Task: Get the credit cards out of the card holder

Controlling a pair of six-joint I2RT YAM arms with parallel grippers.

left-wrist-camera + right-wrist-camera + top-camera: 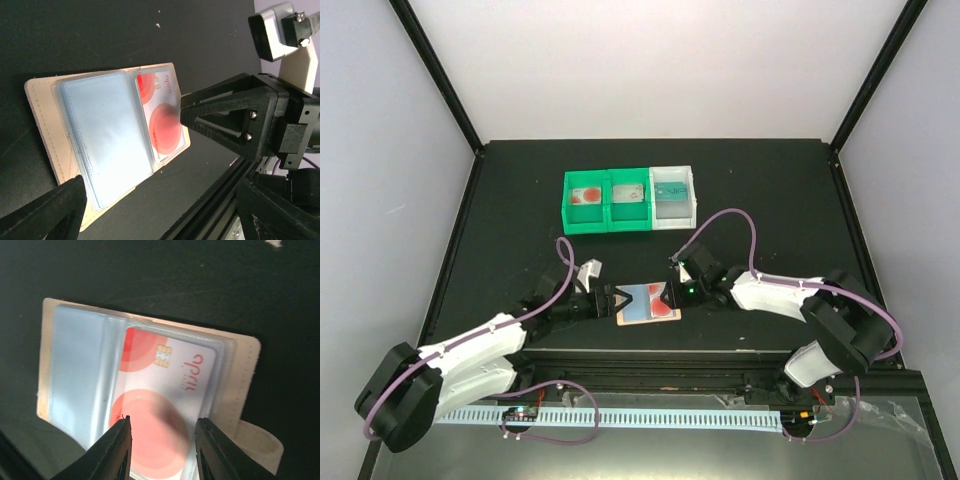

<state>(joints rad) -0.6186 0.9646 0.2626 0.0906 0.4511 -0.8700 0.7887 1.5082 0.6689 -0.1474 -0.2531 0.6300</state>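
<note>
Card holder w/ red-white card betw spread L tool & spread R tool

I see the card holder lying open and flat on the dark bench. Its left half is a blue-grey clear sleeve. Its right half holds a white credit card under clear plastic, with two red discs, a chip and red lettering. The snap tab sticks out from the middle of the holder's right edge. The right gripper sits over the holder's right edge, jaws apart, one on either side of the card's lower red disc. Contact with the card: cannot tell.
</note>
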